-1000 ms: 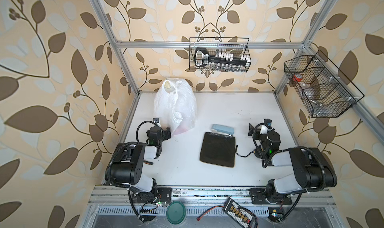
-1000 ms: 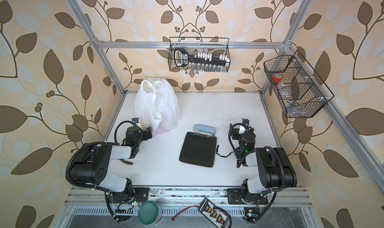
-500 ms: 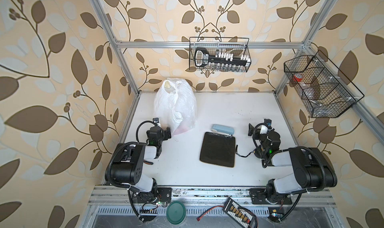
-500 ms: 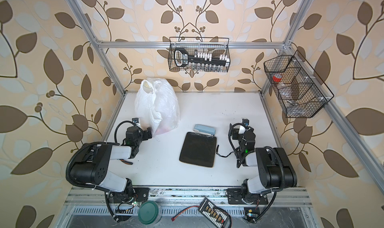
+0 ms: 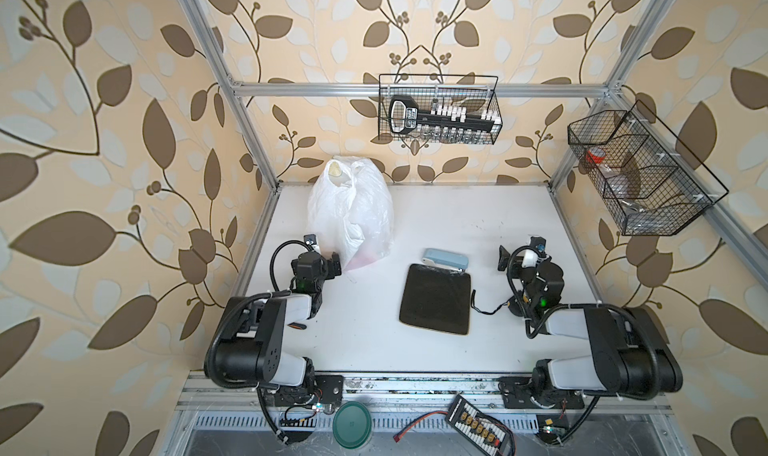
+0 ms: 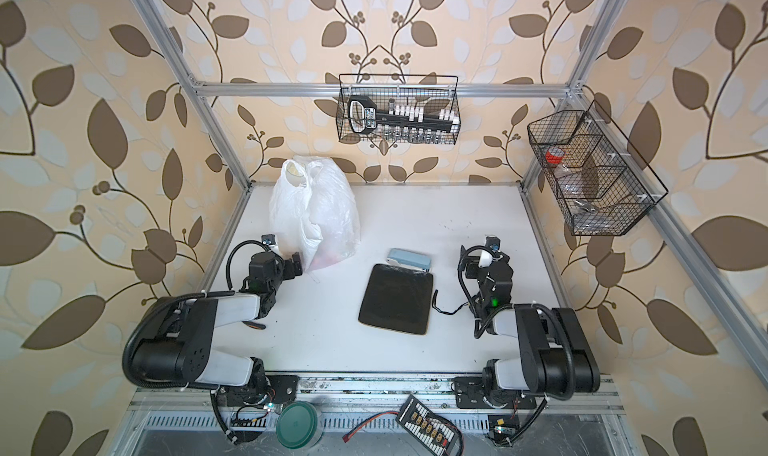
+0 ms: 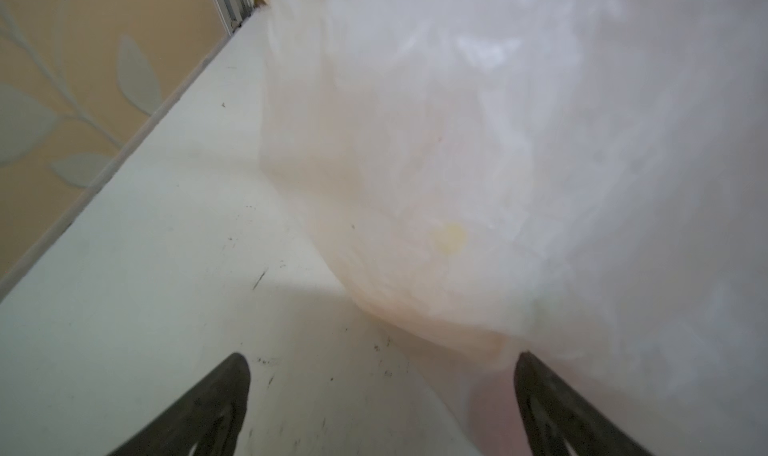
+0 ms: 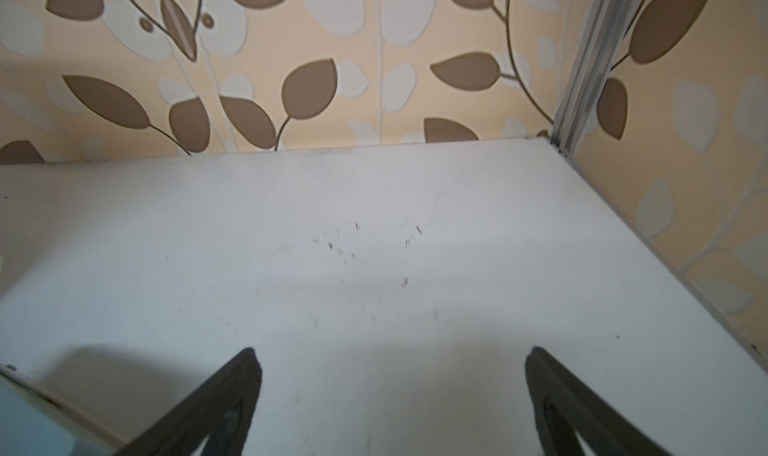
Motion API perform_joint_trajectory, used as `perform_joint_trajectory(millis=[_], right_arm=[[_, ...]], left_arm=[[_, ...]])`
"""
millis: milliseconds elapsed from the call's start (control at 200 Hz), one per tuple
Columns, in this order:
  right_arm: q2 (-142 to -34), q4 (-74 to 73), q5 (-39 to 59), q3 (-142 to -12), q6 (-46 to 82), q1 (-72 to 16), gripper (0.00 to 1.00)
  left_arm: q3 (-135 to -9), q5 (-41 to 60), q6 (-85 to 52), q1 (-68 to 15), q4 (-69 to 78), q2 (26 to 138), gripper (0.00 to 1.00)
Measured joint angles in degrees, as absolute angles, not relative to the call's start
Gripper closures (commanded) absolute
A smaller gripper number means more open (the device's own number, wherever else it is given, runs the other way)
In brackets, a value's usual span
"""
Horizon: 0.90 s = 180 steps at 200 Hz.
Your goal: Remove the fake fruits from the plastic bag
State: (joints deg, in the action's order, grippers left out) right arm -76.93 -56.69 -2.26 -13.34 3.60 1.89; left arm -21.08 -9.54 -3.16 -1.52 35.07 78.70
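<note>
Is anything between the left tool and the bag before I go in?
Nothing visible. The open left tool sits right at the near lower edge of the thin translucent white plastic bag; only the bag's film covers the reddish fake fruits.

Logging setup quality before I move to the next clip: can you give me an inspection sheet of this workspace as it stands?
Surface: white table, lightly scuffed, no spills seen.
Job's things: plastic bag at the far left; fruits inside it, showing only as a reddish tint through its near end.
Clutter: black tray mid-table, with a pale blue case at its far edge.
Grippers: left gripper open, one finger right at the bag's near end; right gripper open over bare table, holding nothing.
Cables: loose black cable lying between the tray and the right arm.
Surroundings: back basket and side basket on the frame; green lid and connector board below the front edge.
</note>
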Motion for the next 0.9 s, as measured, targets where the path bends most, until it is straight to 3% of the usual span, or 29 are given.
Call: perform_joint_trajectory(millis=[255, 505, 680, 900], right_arm=[[-57.6, -40.4, -1.6, -14.9, 7.6, 1.9, 0.00], [-45.9, -21.6, -1.3, -19.6, 19.5, 1.7, 0.01], [-46.3, -11.3, 3.1, -25.3, 25.8, 1.7, 0.01], [-52.1, -4.1, 9.3, -31.6, 30.4, -1.2, 0.01]], left_arm=[[-22.7, -11.5, -4.6, -1.5, 20.3, 58.1, 0.01], [-31.8, -15.1, -14.7, -1.5, -5.6, 41.5, 0.01], [-43.9, -8.5, -18.3, -1.5, -17.1, 39.9, 0.01], [-63.4, 3.4, -20.1, -1.6, -26.5, 49.7, 0.03]])
